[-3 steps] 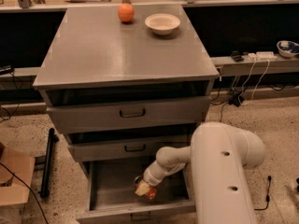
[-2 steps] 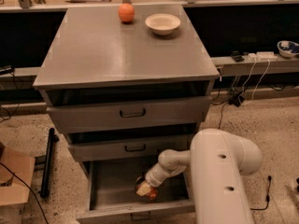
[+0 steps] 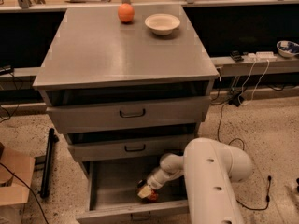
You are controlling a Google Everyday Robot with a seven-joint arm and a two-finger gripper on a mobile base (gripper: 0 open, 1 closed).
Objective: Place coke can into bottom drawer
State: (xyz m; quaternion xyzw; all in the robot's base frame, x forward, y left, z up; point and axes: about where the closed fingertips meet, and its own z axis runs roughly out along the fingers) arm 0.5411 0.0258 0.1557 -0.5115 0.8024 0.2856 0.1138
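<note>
The bottom drawer (image 3: 100, 183) of the grey cabinet stands pulled open. My white arm reaches down into it from the right. My gripper (image 3: 145, 191) is low inside the drawer, near its front middle part. The coke can (image 3: 150, 196), orange-red, shows partly under and beside the gripper, at the drawer floor. Most of the can is hidden by the gripper.
An orange fruit (image 3: 125, 12) and a white bowl (image 3: 162, 23) sit at the back of the cabinet top (image 3: 121, 50). The two upper drawers (image 3: 131, 113) are nearly closed. A black bar (image 3: 46, 162) and a cardboard box (image 3: 14, 178) lie on the floor at left. Cables trail at right.
The arm and gripper have moved down inside the drawer, and the gripper has begun to open; the can is now down at the drawer floor.
</note>
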